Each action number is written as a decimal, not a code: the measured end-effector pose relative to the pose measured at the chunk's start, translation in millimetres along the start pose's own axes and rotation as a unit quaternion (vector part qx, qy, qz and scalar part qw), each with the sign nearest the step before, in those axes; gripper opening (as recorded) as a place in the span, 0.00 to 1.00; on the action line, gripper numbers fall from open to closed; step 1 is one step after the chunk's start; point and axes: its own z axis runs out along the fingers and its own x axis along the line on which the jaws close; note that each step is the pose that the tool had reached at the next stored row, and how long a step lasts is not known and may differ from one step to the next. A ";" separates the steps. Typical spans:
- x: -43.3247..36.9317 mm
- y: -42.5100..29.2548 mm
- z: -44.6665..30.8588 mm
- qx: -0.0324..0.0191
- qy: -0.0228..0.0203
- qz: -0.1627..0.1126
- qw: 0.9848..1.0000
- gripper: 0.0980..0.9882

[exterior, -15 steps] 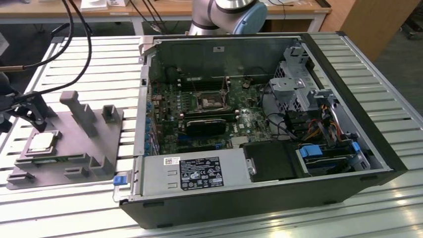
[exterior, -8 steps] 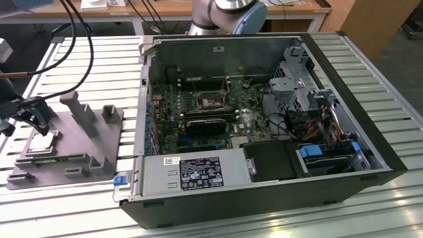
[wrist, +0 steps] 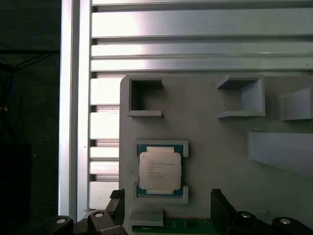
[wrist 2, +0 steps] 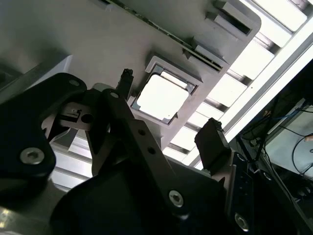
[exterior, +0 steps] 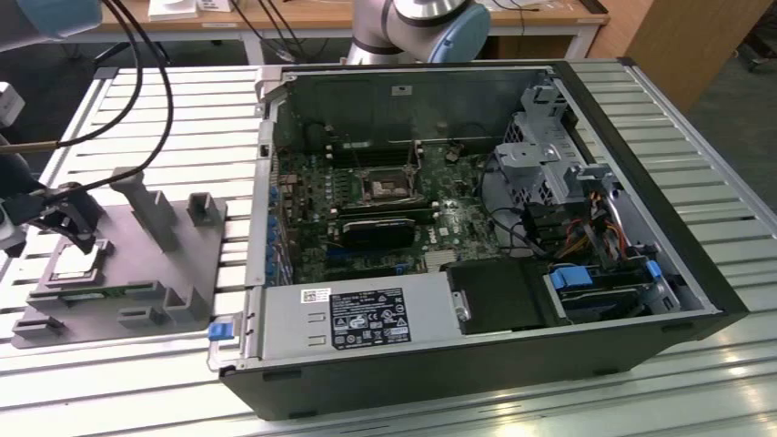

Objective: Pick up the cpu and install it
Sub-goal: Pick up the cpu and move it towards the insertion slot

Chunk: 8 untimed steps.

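Status: pick not started, install not started.

- cpu [wrist: 160,170] sits flat in its shallow pocket on the grey block [wrist: 220,147], silver top up, thin green rim showing all round. The pocket is close to the block's edge that faces away from the computer case, next to bare table slats.
- In the exterior view the grey block is on the slatted table [exterior: 158,91] toward the exterior view's left edge. The cpu [exterior: 75,271] reads as a pale square near the block's outer edge.
- gripper [wrist: 167,198] is spread open above the cpu and holds nothing. In both wrist views one finger stands on each side of the pocket with a visible gap to the chip, so no contact as far as I can see. Second wrist view agrees: gripper [wrist 2: 169,108] straddles the cpu [wrist 2: 161,98], which lies seated in its recess.
- A green circuit strip [wrist: 188,225] lies in a slot running inward from the block's edge just beside the pocket and between the fingers. It is not the target.
- Install side: the computer case [exterior: 680,228] lies open in the middle of the table, right next to the block. The motherboard [exterior: 364,228] is exposed and the dark metal-framed socket [exterior: 388,187] is near the board's centre. Can't tell whether the socket's frame is latched or lifted.

My read: gripper is lined up over the part for a grasp, nothing more. Grasp, lift, carry to the case, seating in the socket are all outstanding.
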 end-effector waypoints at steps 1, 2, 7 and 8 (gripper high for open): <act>0.1 0.2 1.5 0.000 0.000 0.000 1.000 0.78; 0.1 0.5 3.2 0.000 0.000 0.000 1.000 0.78; 0.4 1.0 10.6 -0.001 0.000 -0.004 1.000 0.78; 0.5 1.5 12.3 -0.001 0.000 -0.004 1.000 0.78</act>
